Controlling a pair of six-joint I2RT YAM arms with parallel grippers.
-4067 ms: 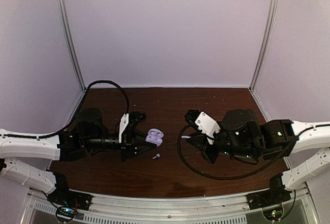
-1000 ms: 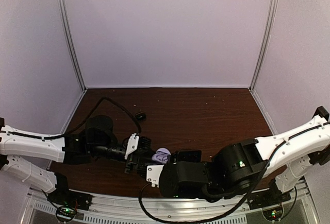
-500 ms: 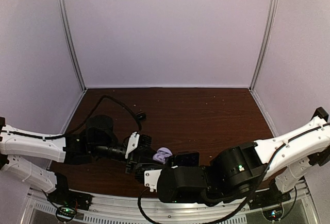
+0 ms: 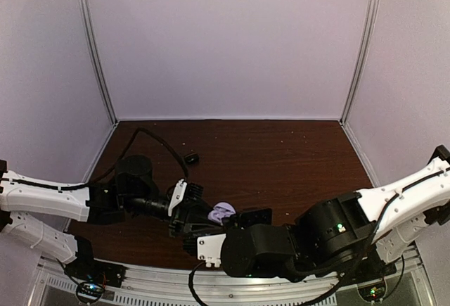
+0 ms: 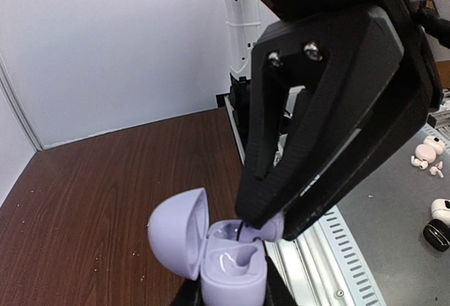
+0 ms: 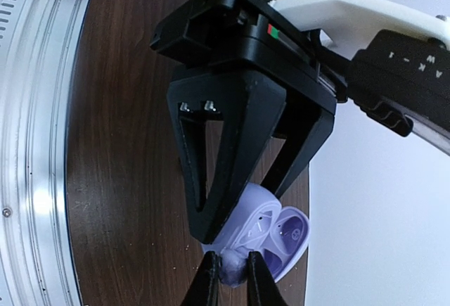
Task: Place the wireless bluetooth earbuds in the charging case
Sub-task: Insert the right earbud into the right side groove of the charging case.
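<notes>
Left tool (image 5: pixel 232 293): clamped on lower body of charging case (image 5: pixel 228 267), one finger on each side; holds it up off the bench (image 4: pixel 281 151), nr the front edge.
Charging case: lavender, lid (image 5: pixel 179 232) swung open to one side, base upright w/ wells facing up in left wrist view. In top view it shows as a pale spot (image 4: pixel 223 212) betw the two arms.
Wells: one shows a glossy hollow; cannot tell if anything sits in it.
Right tool (image 6: pixel 230 278): fingers pinched together on a small lavender earbud (image 6: pixel 232 267), tips nearly touching w/ only the bud betw them.
Earbud pos: at rim of the open base, on the side away from the lid (image 5: pixel 271 227); seems to touch the rim, not seated in a well.
Tool-to-tool: right tool comes at the case from above and opposite the left tool (image 6: pixel 242 211); the two sets of tips are v. close, case betw them.
Right arm: folded low across the front of the bench, big black wrist section (image 4: pixel 260 250) just beside the case.
Left arm: stretched in from the left, black cable (image 4: pixel 151 137) looping above it.
Other on bench: small dark item (image 4: pixel 190 157) behind left arm, well apart from case; too small to ID.
Off bench: alu rail (image 6: pixel 28 144) along the near edge; past it, on grey surface, a few pale buds (image 5: pixel 424 155).
</notes>
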